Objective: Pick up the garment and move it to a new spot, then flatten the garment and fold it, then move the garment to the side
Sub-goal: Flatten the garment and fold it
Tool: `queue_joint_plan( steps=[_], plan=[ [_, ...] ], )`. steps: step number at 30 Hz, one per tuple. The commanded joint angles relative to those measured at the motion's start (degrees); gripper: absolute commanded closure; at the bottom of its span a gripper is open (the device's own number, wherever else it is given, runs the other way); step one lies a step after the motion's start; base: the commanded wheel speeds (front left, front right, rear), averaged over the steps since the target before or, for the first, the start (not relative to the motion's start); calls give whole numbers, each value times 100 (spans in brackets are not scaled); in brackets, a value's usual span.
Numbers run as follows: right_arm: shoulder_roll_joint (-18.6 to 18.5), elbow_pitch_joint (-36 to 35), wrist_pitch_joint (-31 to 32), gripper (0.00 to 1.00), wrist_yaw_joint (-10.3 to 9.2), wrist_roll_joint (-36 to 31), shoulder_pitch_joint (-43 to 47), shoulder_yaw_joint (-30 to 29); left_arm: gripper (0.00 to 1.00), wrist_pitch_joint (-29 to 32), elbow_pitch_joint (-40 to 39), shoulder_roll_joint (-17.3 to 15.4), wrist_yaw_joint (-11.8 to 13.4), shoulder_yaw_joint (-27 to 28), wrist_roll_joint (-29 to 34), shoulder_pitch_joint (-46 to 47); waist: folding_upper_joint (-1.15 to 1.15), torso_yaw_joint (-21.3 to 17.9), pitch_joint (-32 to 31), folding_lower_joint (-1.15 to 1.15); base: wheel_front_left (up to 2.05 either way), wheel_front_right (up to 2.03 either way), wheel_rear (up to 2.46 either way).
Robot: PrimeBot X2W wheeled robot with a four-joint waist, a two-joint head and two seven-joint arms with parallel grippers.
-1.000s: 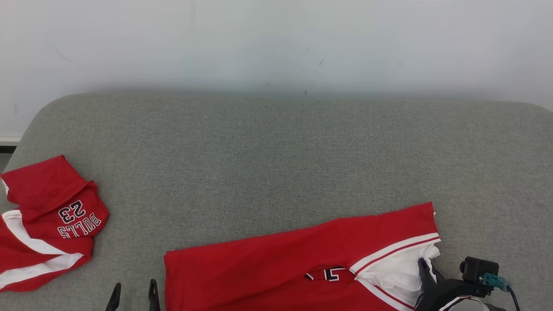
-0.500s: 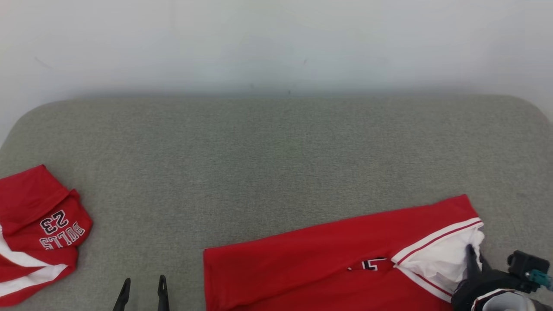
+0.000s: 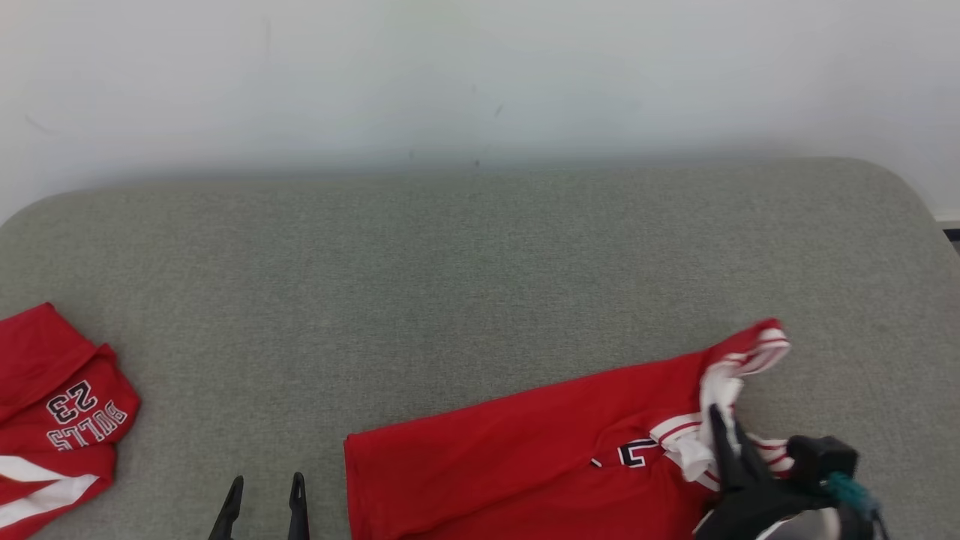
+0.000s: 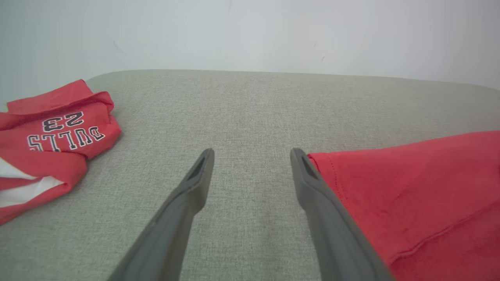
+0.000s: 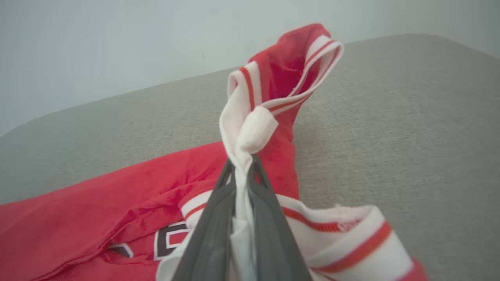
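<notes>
The left claw has two slim dark grey fingers, tapering, each with a narrow recess near its tip. The right claw has the same fingers on a black mount. Beside the mount sits a black box with a teal plug, and under the mount a pale rounded forearm.

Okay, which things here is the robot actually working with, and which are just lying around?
In the job: red jersey, white-trimmed end pinched in the shut right gripper; open left gripper beside its other end.
Lying about: second red garment marked BULLS 23, apart at the left on the grey cushion.
</notes>
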State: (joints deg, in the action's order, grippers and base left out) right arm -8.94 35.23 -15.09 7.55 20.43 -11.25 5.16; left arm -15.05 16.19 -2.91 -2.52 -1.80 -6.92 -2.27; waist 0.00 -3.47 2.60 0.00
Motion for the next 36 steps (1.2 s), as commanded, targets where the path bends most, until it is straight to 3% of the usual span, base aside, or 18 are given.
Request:
queue_joint_plan(
  steps=[1, 13, 21, 29, 30, 31, 32, 36],
  plan=[
    [35, -89, -4, 100, -15, 47, 81, 124, 0, -17, 17, 2, -15, -4, -19, 27, 0, 48, -18, 0, 0, 0, 0],
    [142, -1033, 491, 100, -15, 776, 261, 2333, 0, -17, 45, 4, -73, -144, 73, -112, 0, 896, -157, 0, 0, 0, 0],
    [317, -640, 517, 100, -15, 1010, -60, 2923, 0, -17, 83, 4, -124, -207, 105, -208, 0, 1532, -230, 0, 0, 0, 0],
    [492, -37, 370, 100, -15, 1138, -393, 3178, 0, -17, 98, 3, -138, -264, 100, -226, 0, 1789, -222, 0, 0, 0, 0],
    [513, 40, 327, 59, -15, 1178, -425, 3167, 0, -17, 101, 4, -137, -260, 102, -226, 0, 1797, -220, 0, 0, 0, 0],
    [534, 112, 300, 33, -15, 1189, -471, 3187, 0, -17, 102, 4, -136, -255, 106, -222, 0, 1799, -218, 0, 0, 0, 0],
    [553, 163, 253, 0, -15, 1227, -514, 3199, 0, -17, 104, 4, -131, -244, 110, -214, 0, 1791, -219, 0, 0, 0, 0],
    [568, 228, 65, 0, -15, 1268, -638, 3128, 0, -17, 85, 4, -113, -190, 127, -192, 0, 1673, -236, 0, 0, 0, 0]
  ],
)
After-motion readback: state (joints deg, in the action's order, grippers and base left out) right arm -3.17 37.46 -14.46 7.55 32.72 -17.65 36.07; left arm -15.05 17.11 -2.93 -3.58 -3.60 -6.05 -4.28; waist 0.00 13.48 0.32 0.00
